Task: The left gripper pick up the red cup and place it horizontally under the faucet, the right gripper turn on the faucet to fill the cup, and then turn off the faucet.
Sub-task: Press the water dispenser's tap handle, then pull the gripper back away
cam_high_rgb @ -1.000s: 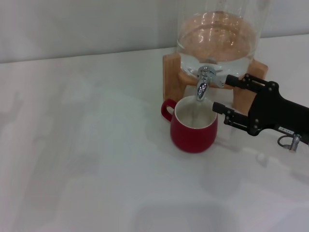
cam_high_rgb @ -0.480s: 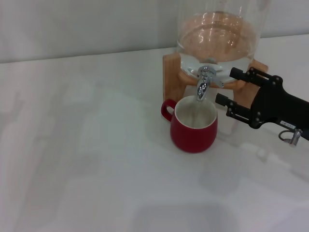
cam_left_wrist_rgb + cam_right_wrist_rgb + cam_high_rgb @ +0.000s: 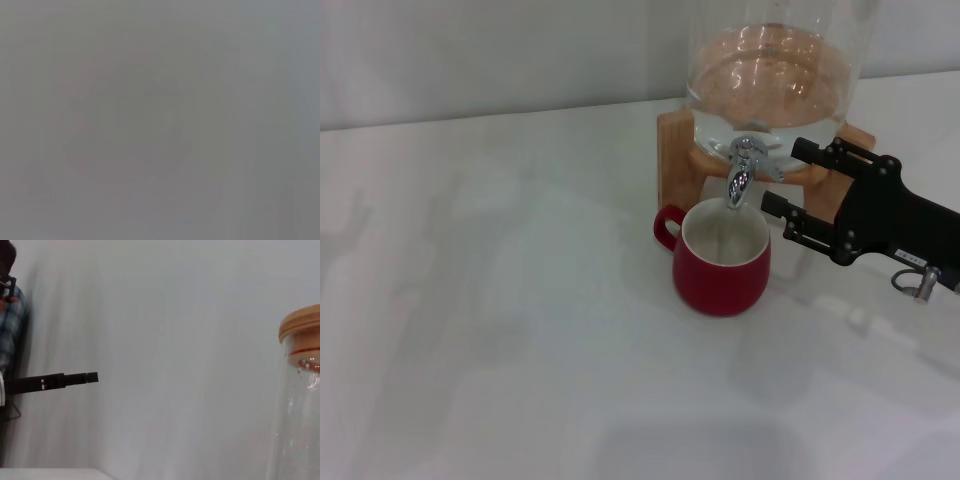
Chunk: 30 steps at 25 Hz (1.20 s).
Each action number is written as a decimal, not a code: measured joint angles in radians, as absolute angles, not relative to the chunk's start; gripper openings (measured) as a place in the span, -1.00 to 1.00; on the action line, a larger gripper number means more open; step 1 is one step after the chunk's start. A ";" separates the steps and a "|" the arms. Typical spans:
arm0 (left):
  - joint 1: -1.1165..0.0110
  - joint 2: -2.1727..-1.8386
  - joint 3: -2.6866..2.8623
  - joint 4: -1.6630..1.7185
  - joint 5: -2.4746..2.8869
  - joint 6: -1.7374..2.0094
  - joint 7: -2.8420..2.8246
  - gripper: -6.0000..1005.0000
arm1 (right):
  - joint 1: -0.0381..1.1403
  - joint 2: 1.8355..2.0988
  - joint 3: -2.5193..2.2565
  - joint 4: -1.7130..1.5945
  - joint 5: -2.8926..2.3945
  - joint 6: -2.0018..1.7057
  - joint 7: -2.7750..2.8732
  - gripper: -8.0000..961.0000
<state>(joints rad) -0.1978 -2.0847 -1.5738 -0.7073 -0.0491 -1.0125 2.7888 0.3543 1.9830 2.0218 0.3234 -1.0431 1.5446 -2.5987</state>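
One cup: the red cup (image 3: 721, 258) stands upright on the white table (image 3: 500, 330), directly below the faucet (image 3: 743, 170)
Right gripper (image 3: 788, 182): fingers spread apart; tips just beside the faucet lever
Left gripper: unseen

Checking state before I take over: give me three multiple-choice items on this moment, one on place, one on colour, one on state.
1. Where is the red cup?
A. under the faucet
B. at the table's near edge
C. held in a tool

2. What colour is the cup's inside?
A. black
B. white
C. blue

3. How is the right gripper?
A. shut on the cup
B. out of view
C. open beside the faucet

Key: 1 A, the spout hangs over the cup's mouth. 2 B, the head view shows a white interior. 3 C, its two fingers stand apart next to the lever. The left gripper is not in view.
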 joint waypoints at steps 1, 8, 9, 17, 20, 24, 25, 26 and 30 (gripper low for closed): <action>-0.198 -2.085 -1.574 -0.707 -0.049 -1.012 2.789 0.76 | 0.354 1.984 2.022 0.323 -1.043 1.545 -2.599 0.41; -0.198 -2.085 -1.574 -0.707 -0.049 -1.012 2.789 0.76 | 0.356 1.989 2.035 0.324 -1.043 1.540 -2.601 0.41; -0.198 -2.085 -1.574 -0.707 -0.049 -1.012 2.789 0.76 | 0.357 1.990 2.036 0.324 -1.043 1.539 -2.601 0.41; -0.198 -2.085 -1.574 -0.707 -0.049 -1.012 2.789 0.76 | 0.364 1.998 2.037 0.324 -1.042 1.534 -2.607 0.41; -0.199 -2.085 -1.574 -0.707 -0.048 -1.012 2.789 0.76 | 0.364 1.999 2.047 0.324 -1.041 1.532 -2.608 0.41; -0.199 -2.085 -1.574 -0.707 -0.048 -1.010 2.789 0.76 | 0.364 1.999 2.049 0.324 -1.041 1.528 -2.608 0.41; -0.199 -2.085 -1.574 -0.707 -0.048 -1.010 2.789 0.76 | 0.364 1.999 2.049 0.324 -1.041 1.528 -2.608 0.41; -0.199 -2.085 -1.574 -0.707 -0.048 -1.009 2.789 0.76 | 0.364 1.999 2.049 0.324 -1.041 1.528 -2.608 0.41; -0.199 -2.085 -1.574 -0.707 -0.047 -1.009 2.789 0.76 | 0.364 1.999 2.049 0.324 -1.041 1.528 -2.608 0.41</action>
